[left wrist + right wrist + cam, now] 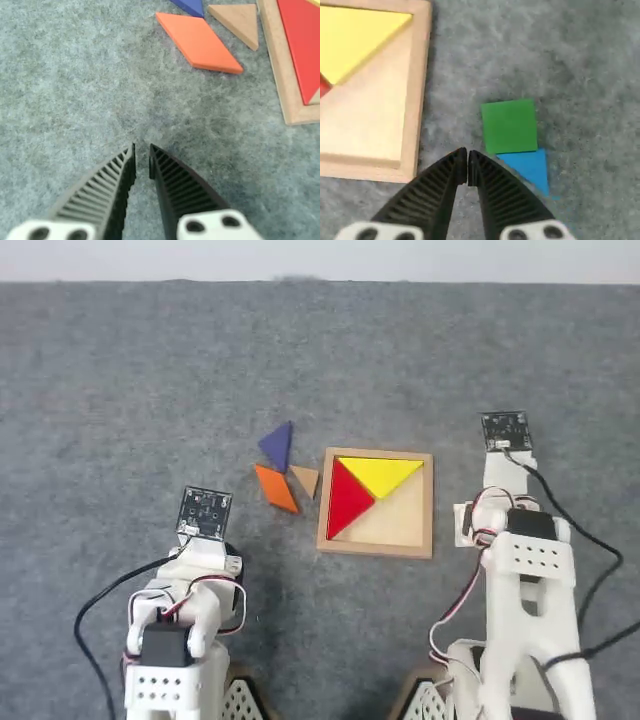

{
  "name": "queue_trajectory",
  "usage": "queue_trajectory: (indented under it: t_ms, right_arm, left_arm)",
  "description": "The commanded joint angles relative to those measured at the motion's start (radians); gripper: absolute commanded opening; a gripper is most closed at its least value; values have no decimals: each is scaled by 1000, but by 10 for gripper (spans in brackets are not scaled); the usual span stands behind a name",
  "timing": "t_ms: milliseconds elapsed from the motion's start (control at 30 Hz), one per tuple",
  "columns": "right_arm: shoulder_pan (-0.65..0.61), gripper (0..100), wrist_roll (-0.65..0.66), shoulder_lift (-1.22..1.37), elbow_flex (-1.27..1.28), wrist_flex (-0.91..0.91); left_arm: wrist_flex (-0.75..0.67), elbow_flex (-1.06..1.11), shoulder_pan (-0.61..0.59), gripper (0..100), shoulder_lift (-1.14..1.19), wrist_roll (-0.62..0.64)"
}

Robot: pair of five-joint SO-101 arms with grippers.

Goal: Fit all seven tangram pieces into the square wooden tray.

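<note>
The square wooden tray (424, 502) lies mid-table and holds a yellow triangle (378, 474) and a red triangle (346, 500). Left of it on the carpet lie a dark blue triangle (277, 445), an orange parallelogram (276, 488) and a tan triangle (305, 480). My left gripper (142, 148) is slightly open and empty, low over bare carpet short of the orange parallelogram (200, 42). My right gripper (467, 152) is shut and empty, just off the tray's rim (422, 75). A green square (510, 125) and a light blue triangle (530, 167) lie right beside it.
Grey carpet covers the whole table. The left arm (185, 620) stands at the front left and the right arm (525, 580) at the front right, beside the tray. A pale wall edge runs along the back.
</note>
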Motion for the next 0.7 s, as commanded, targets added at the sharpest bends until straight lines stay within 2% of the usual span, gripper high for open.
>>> queue_trajectory:
  t_ms: [0,233,533,667]
  right_arm:
    - [-15,9,5,-38,3,5]
    - [-68,9,6,-50,121,-133]
    - [-108,9,8,-50,110,-130]
    - [-113,9,8,-51,74,-65]
  left_arm:
    - [5,-5,-5,47,-17,-8]
    - [5,-5,-5,47,-17,-8]
    - [5,-5,-5,47,-17,-8]
    - [5,-5,-5,47,-17,-8]
